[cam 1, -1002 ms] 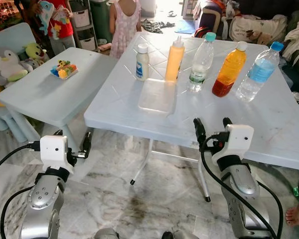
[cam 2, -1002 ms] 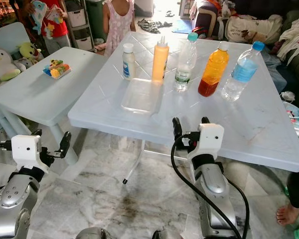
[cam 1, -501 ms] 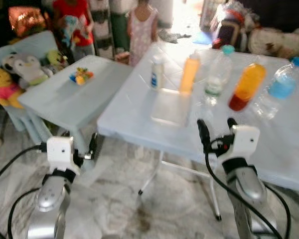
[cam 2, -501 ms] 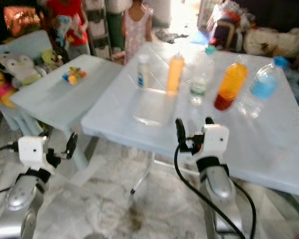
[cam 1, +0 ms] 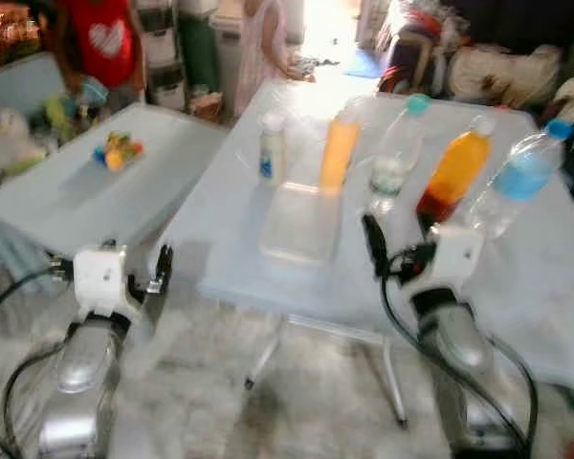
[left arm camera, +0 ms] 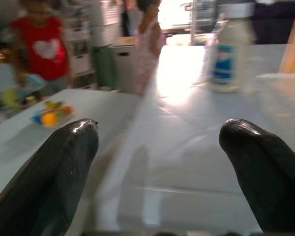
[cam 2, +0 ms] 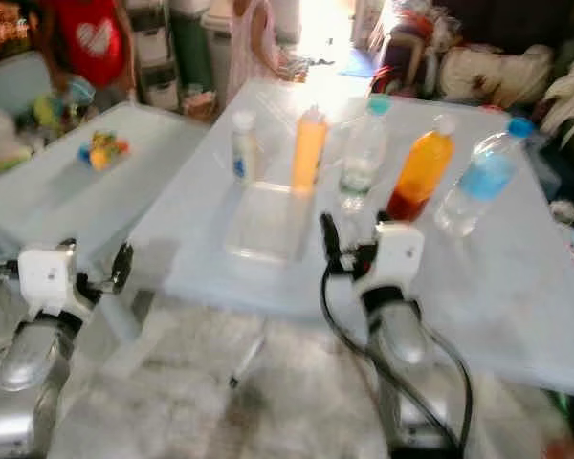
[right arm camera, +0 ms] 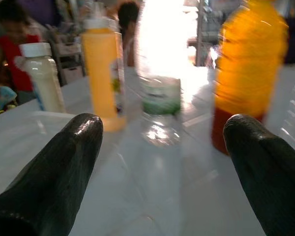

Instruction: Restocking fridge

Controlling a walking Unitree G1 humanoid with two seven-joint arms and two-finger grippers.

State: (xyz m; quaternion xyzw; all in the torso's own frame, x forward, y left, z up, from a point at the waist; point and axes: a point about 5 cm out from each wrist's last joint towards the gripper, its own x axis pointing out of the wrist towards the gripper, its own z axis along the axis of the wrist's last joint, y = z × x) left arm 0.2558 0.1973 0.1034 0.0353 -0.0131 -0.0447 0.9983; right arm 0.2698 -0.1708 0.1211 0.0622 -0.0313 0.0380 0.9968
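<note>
Orange-filled bottle (right arm camera: 250, 73) and clear bottle (right arm camera: 160, 93) stand close together on the white table (cam 1: 545, 287) ahead of the right gripper (right arm camera: 162, 162), jaws wide and empty; a misaligned reach risks toppling either.

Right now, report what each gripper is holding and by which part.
Nothing is held. The left gripper and the right gripper are both open and empty, and the bottles stand untouched on the table.
</note>
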